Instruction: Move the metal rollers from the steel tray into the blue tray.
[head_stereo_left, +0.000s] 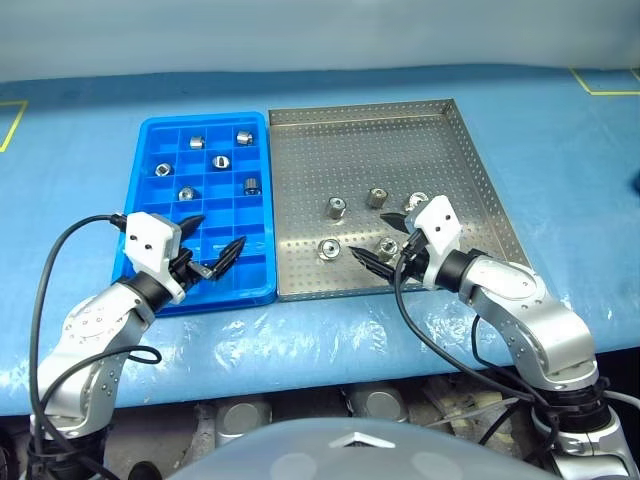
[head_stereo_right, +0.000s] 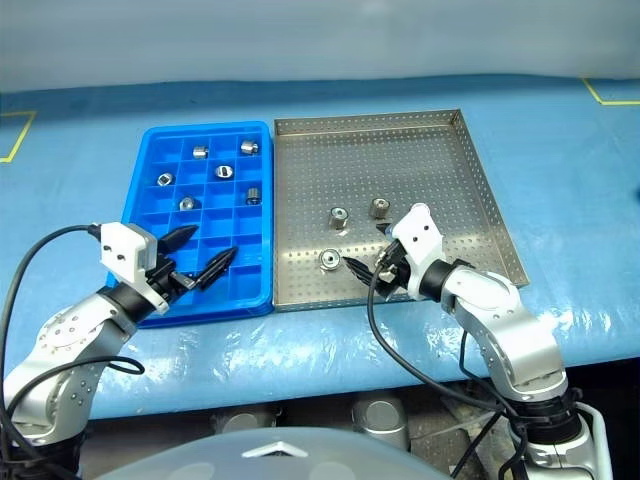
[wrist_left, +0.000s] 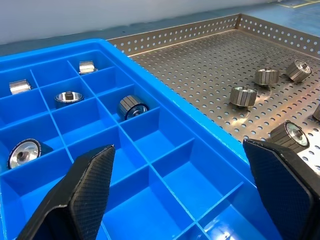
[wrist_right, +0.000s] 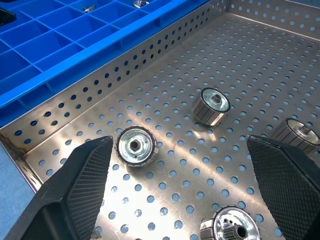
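You're roughly halfway. Blue tray (head_stereo_left: 150, 135) sits left of centre in the left eye view, long edge against the steel tray (head_stereo_left: 460, 130), which fills the centre-right. Count the metal rollers (head_stereo_left: 337, 208): six already sit in blue compartments, all in the upper half of that tray, one per cell; the lower rows look bare. Five are left on the perforated floor, clustered in the lower middle of the steel tray: one at (head_stereo_left: 376, 197), one at (head_stereo_left: 417, 202) partly behind the right arm, one at (head_stereo_left: 327, 248), one at (head_stereo_left: 385, 246) right by the right fingers.

Left gripper (head_stereo_left: 212, 243) hangs over the lower right corner of the blue tray, fingers wide apart, nothing between them. The left wrist view confirms it: both pads spread over bare blue cells. So no drop is pending on that side.

Right gripper (head_stereo_left: 378, 240) is low over the steel tray, fingers also spread wide and carrying nothing. In the right wrist view a face-up roller (wrist_right: 135, 146) lies just beside one pad, another (wrist_right: 210, 105) sits further on between the two pads, and a third (wrist_right: 231, 227) is at the bottom edge. None is touched as far as I can tell.

My read: you're between picks, with the right arm holding still over the steel tray. Five transfers remain.
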